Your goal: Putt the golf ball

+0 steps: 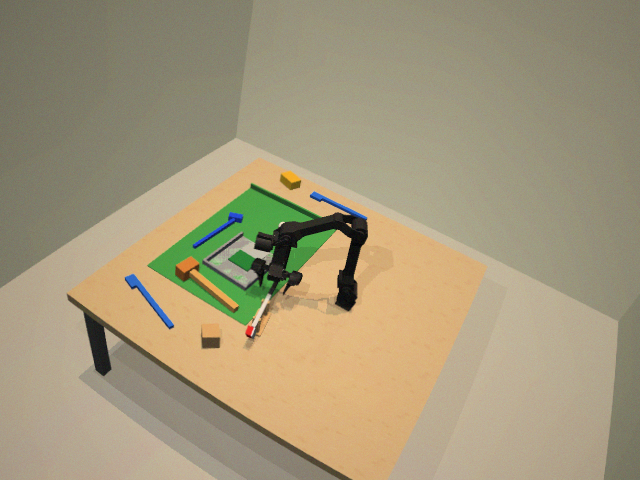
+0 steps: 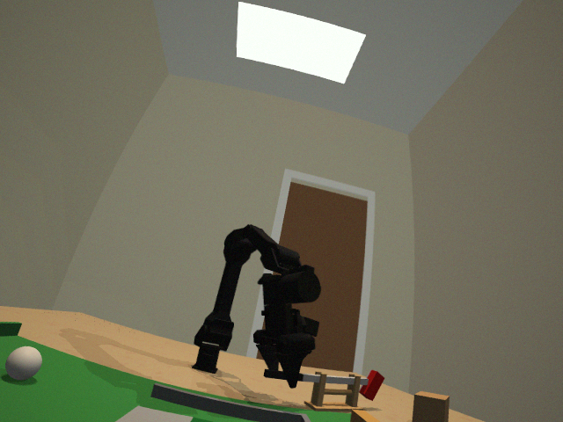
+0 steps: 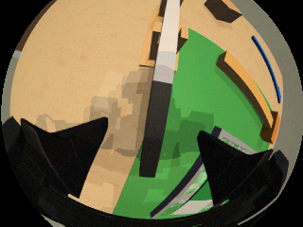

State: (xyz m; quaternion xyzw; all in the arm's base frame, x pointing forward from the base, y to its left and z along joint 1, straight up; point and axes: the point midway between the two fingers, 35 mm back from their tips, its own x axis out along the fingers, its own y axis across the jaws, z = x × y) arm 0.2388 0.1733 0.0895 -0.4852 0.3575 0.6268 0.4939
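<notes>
The red putter, with a red head, light shaft and black handle, rests on a small wooden stand. My gripper is open, pointing down, with its fingers on either side of the black handle; neither finger visibly touches it. The white golf ball sits on the green mat and is mostly hidden behind the arm in the top view. The grey-walled ramp piece has a dark green square inside; my gripper partly hides it.
An orange mallet lies across the mat's near edge. A brown block stands near the putter head. Blue clubs lie around, and a yellow block is at the back.
</notes>
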